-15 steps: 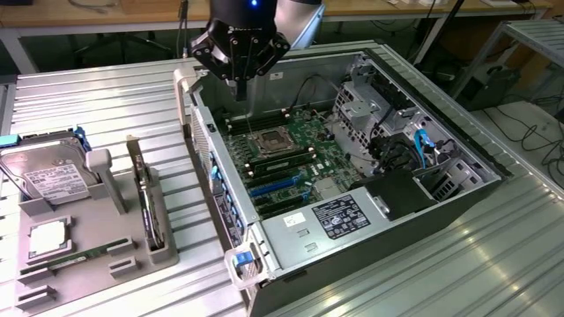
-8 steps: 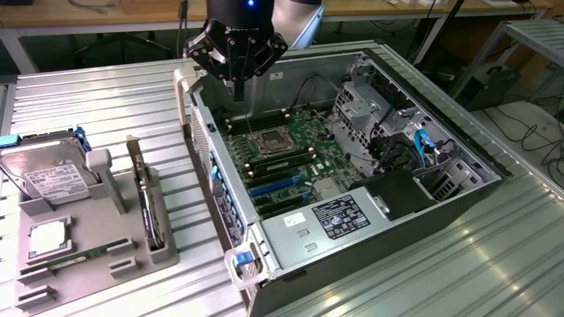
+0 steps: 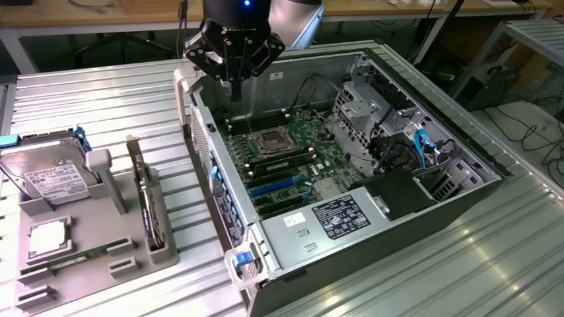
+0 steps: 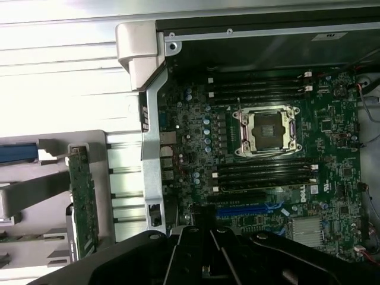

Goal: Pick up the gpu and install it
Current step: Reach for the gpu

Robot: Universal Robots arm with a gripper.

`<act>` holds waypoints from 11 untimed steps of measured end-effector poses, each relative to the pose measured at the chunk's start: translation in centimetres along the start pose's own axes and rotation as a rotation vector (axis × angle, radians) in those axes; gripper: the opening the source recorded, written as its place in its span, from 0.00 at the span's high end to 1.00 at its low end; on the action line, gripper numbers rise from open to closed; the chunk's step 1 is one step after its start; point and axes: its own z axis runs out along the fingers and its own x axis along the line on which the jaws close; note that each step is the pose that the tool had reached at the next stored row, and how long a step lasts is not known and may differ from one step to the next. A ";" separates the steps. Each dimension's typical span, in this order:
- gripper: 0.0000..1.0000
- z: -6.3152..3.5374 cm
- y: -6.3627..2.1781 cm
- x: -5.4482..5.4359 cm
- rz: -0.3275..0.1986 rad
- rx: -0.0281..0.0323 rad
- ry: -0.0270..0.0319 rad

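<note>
The gpu is a thin dark card standing on edge in a slot of the grey holder, at the exterior view's left, beside the open computer case. From the wrist, the gpu shows as a green-edged board outside the case wall. My gripper hangs over the far corner of the case, above the motherboard, well apart from the gpu. Its fingers are shut together with nothing between them. In the wrist view, the gripper sits over the board near a blue expansion slot.
A silver hard drive, a processor chip and a green memory stick also sit in the holder. Inside the case are the empty processor socket, a power supply and cables. Ribbed metal table surrounds everything.
</note>
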 end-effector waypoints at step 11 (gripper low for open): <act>0.89 -0.01 -0.36 1.0 -0.003 -0.0001 0.0001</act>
